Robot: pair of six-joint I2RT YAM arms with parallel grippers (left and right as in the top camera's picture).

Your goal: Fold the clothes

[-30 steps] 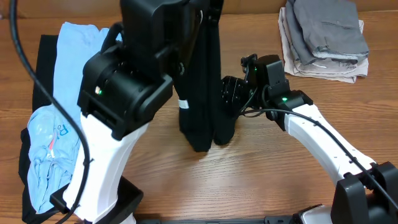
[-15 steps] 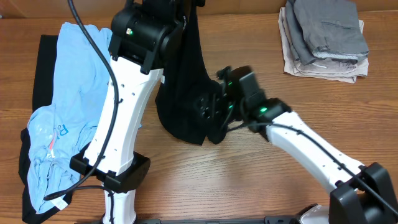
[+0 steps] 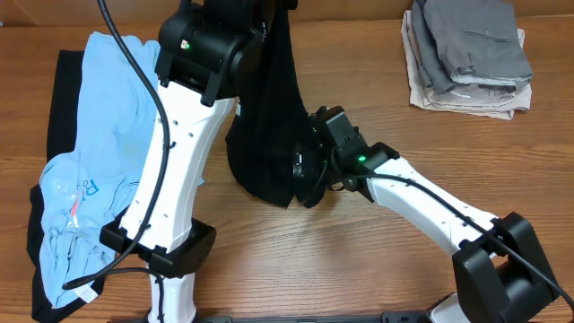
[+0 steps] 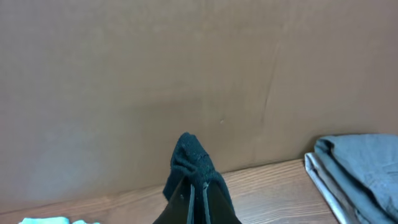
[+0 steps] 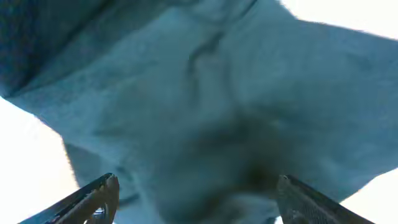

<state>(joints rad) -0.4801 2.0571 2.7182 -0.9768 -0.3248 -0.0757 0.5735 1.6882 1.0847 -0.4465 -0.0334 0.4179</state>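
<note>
- Two arms work over a wooden counter (image 3: pixel 377 269), with a black garment (image 3: pixel 265 152) hanging between them.
- The left arm is raised high. In the left wrist view, the left hand (image 4: pixel 198 190) is clenched on a bunched tuft of that garment, which sticks up above the fingertips.
- From that grip the garment drops in a long dark drape. In the overhead view its lowest folds reach down near the counter; whether they touch it I cannot tell.
- The right hand (image 3: pixel 303 170) sits low against the lower right side of the drape.
- In the right wrist view its fingers (image 5: pixel 102 196) are spread wide and released, with the dark cloth filling the view beyond them. Whether a fingertip touches the fabric cannot be told.
- A light blue shirt (image 3: pixel 112 117) lies crumpled at the counter's left side, partly over another dark cloth (image 3: pixel 63 99).
- A folded grey pile (image 3: pixel 471 49) rests at the far right corner, well apart from both hands.
- A plain brown wall (image 4: pixel 186 62) stands behind the counter.
</note>
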